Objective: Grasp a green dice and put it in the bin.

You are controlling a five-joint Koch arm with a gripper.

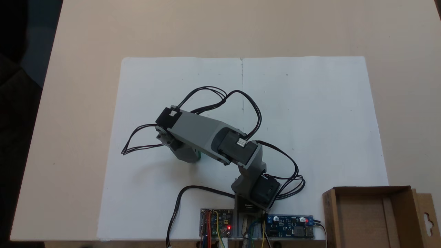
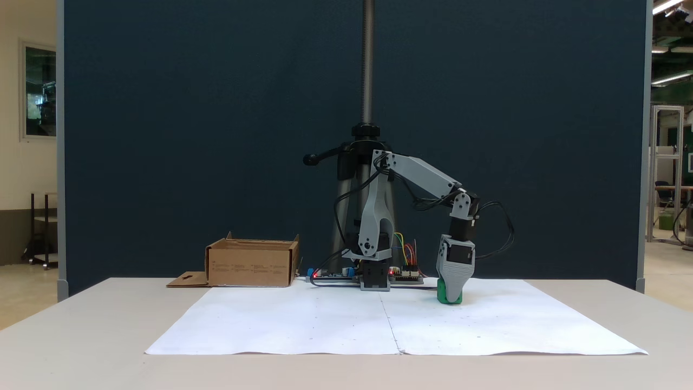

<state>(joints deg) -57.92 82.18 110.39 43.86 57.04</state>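
The green dice [image 2: 442, 294] rests on the white paper, to the right of the arm's base in a fixed view. The gripper [image 2: 453, 297] points straight down onto it, and its broad grey jaw covers most of the cube. From above, a thin green sliver of the dice [image 1: 199, 156] peeks out beside the gripper [image 1: 187, 156], which is tucked under the forearm. One jaw hides the other, so I cannot tell whether they press on the dice. The bin [image 1: 330, 213], a shallow brown cardboard box, stands apart from the arm at the table's near right corner; the bin [image 2: 252, 265] is empty as far as I can see.
White paper sheets [image 1: 310, 120] cover the table's middle. Circuit boards [image 1: 291, 227] with lit red LEDs and loose black cables [image 1: 137, 141] surround the arm's base. A tripod pole [image 2: 368, 65] rises behind the arm, in front of a dark blue partition.
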